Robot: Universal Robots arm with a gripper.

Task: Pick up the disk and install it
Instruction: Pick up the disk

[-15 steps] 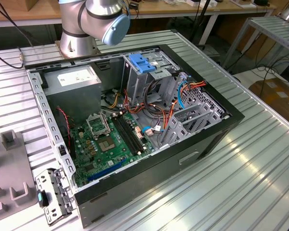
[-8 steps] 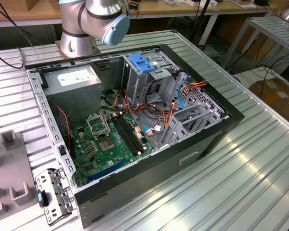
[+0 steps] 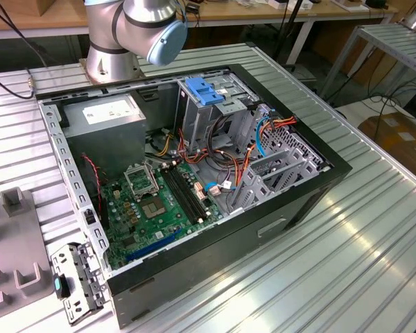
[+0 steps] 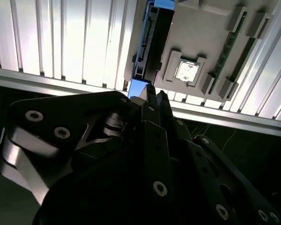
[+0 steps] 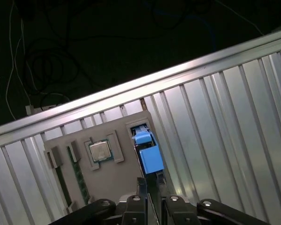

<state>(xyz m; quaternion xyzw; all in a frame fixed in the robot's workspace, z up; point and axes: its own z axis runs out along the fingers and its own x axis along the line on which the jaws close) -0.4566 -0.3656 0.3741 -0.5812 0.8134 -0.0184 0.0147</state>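
Second wrist view shows you the disk [image 4: 144, 47] standing on edge in a slot along one side of the grey tray [image 4: 196, 33], next to the tray's pocket that holds a processor chip [image 4: 185, 70]. One blue side rail faces up at you. The end effector [image 4: 154, 93] hovers just off that side of the tray, in line with the disk's near end. Its fingers are pressed together and appear to grip nothing. The first wrist view agrees: the end effector [image 5: 147, 180] sits just short of the blue rail end of the disk [image 5: 147, 157], over the tray [image 5: 112, 180]. Expect the disk to be rigid and fairly dense for its size, with smooth metal faces that could slip under a light pinch. The plastic rails probably flex, and the connector end is likely delicate. Your safest hold is across the two flat faces, near the middle of its length, so it lifts straight out of the tray without swinging.
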